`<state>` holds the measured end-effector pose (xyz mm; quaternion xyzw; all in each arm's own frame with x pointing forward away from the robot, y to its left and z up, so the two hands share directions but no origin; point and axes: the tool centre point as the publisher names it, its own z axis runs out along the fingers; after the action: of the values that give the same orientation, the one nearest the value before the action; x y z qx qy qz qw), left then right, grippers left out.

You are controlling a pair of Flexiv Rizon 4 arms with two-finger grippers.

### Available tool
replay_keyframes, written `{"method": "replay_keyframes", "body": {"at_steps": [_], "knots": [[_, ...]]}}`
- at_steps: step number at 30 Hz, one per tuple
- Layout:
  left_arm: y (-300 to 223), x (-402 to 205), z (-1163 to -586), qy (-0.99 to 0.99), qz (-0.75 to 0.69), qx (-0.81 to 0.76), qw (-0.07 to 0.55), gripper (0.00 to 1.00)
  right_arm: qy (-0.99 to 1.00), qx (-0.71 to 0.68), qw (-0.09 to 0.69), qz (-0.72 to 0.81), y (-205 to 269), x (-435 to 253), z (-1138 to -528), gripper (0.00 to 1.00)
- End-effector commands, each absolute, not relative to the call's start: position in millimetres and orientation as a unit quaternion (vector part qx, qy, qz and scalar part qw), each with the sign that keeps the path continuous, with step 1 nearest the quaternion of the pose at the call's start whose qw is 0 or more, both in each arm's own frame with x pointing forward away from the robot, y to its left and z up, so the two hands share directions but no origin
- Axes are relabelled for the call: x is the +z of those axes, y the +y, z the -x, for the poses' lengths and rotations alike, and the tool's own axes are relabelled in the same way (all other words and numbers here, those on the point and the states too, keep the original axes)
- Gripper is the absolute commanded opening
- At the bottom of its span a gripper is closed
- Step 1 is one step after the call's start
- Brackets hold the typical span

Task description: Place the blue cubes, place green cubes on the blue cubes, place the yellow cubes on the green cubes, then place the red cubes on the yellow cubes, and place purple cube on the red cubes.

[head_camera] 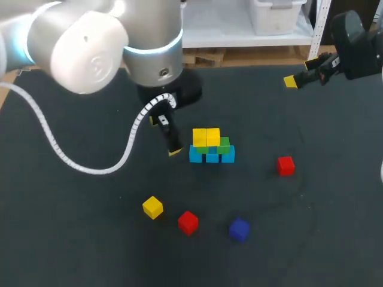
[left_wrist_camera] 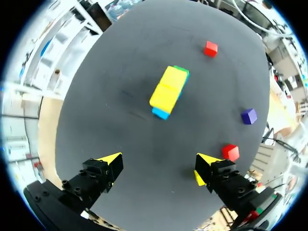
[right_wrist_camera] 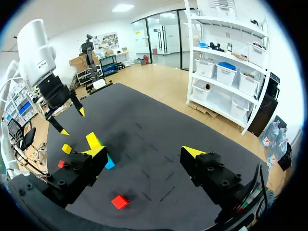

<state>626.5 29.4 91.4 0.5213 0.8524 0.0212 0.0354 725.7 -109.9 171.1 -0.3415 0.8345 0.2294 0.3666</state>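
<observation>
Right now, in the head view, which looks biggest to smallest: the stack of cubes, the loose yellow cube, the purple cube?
1. The stack of cubes, clearly the largest.
2. The loose yellow cube and the purple cube look about the same size, so I won't rank one above the other.

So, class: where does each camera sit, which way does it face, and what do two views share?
Head view: above and behind, facing down on the table; left arm, right arm show.
Left wrist view: on the left wrist, facing down at the cube stack; open left pincer shows.
Right wrist view: on the right wrist, facing across the table; open right pincer and left arm show.
Shared: all show the cube stack.
</observation>
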Motion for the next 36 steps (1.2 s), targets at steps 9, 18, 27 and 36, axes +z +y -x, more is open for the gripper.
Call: {"method": "replay_keyframes", "body": {"at_steps": [9, 18, 27, 36], "knots": [[41.3, 54.2, -562.6, 0.897, -0.441, 0.005, 0.016, 1.00, 0.834, 0.231, 0.367, 0.342, -110.3, 170.6, -726.1, 1.00], [51.6, 45.0, -544.4, 0.914, -0.406, -0.004, 0.008, 1.00, 0.834, 0.231, 0.367, 0.342, -110.3, 170.6, -726.1, 1.00], [57.3, 26.3, -538.2, 0.917, -0.398, -0.018, -0.016, 1.00, 0.834, 0.231, 0.367, 0.342, -110.3, 170.6, -726.1, 1.00], [52.5, 12.2, -541.5, 0.911, -0.410, -0.031, -0.035, 0.95, 0.834, 0.231, 0.367, 0.342, -110.3, 170.6, -726.1, 1.00]]}}
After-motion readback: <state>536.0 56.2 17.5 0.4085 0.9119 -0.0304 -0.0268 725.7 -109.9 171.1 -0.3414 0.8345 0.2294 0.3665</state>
